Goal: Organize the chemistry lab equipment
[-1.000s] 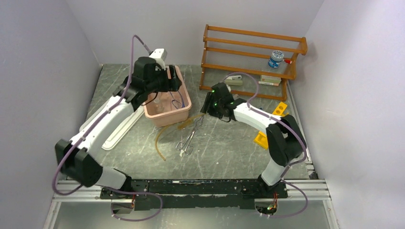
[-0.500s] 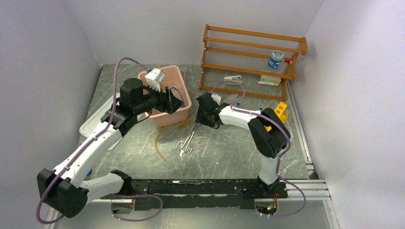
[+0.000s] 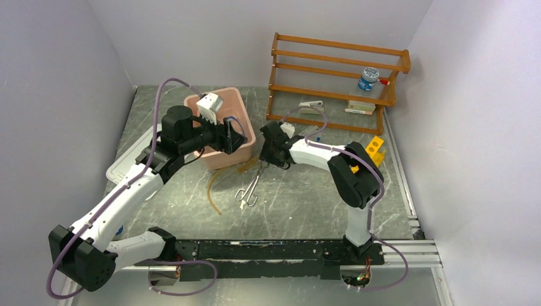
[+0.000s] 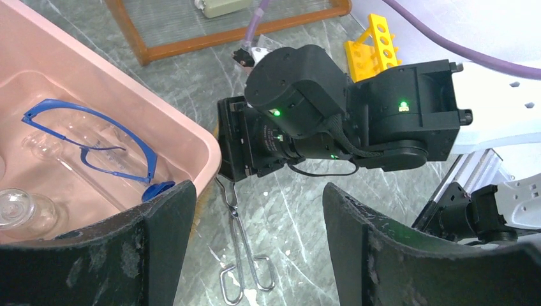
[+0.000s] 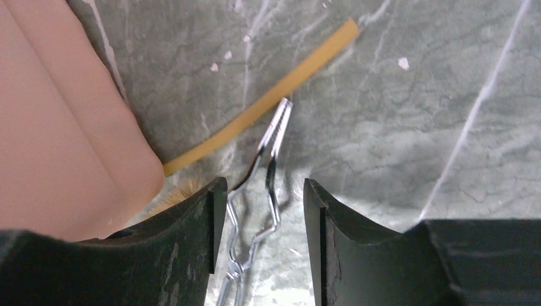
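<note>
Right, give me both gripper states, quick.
Left gripper: open, holding nothing.
Right gripper: open, jaws either side of the tongs, not closed on them.

No text, number or brand is legible in any view. The bottle (image 3: 368, 78) on the wooden shelf (image 3: 332, 45) has blue-and-white markings too small to read. The boxes (image 3: 360, 106) below it show no readable print.

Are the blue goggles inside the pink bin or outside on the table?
Inside. In the left wrist view the goggles lie on the floor of the bin, within its walls, near a glass.
</note>
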`<state>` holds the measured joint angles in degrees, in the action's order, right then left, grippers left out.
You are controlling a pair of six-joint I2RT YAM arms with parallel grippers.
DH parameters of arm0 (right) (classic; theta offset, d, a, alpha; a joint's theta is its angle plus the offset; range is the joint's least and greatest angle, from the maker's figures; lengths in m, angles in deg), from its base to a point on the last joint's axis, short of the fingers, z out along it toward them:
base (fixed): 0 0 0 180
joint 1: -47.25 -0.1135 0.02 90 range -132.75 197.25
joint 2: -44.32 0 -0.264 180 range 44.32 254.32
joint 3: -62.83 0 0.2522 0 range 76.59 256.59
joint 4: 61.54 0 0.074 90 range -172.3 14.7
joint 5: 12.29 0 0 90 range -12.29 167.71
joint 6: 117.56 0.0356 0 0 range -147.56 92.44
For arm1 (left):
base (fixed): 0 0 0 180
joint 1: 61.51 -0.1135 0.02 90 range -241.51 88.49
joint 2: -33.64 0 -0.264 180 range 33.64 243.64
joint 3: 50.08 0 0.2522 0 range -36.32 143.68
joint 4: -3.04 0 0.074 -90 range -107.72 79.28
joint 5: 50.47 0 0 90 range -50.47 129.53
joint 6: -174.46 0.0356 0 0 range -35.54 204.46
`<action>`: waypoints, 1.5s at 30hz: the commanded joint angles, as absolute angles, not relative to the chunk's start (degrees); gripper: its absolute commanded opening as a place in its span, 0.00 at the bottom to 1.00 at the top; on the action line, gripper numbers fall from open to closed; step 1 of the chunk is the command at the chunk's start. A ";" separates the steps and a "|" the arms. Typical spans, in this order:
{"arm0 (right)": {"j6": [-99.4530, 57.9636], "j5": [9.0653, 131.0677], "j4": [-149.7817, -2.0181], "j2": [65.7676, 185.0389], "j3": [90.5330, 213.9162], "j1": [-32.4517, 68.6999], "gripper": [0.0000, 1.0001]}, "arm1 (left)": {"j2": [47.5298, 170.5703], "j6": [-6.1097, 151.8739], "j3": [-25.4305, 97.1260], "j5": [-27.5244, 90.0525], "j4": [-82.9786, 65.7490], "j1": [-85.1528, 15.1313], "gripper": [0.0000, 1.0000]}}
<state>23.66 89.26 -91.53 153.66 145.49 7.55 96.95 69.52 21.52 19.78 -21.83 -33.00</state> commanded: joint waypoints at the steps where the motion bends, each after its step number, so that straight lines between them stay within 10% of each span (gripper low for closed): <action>1: 24.49 91.98 -93.12 156.49 148.66 7.67 0.51 | 96.73 70.63 20.99 20.19 -19.83 -32.44 0.76; 20: 21.96 92.55 -95.67 154.32 148.56 8.23 0.00 | 100.63 68.63 20.46 20.47 -19.82 -31.71 0.76; 45: 16.62 70.56 -67.58 123.13 123.08 17.97 0.00 | 118.66 60.74 17.76 18.40 -11.29 -19.46 0.70</action>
<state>18.42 76.95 -76.21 128.13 126.30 16.16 116.56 61.94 17.50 18.12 -15.23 -21.37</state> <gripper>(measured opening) 0.194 0.712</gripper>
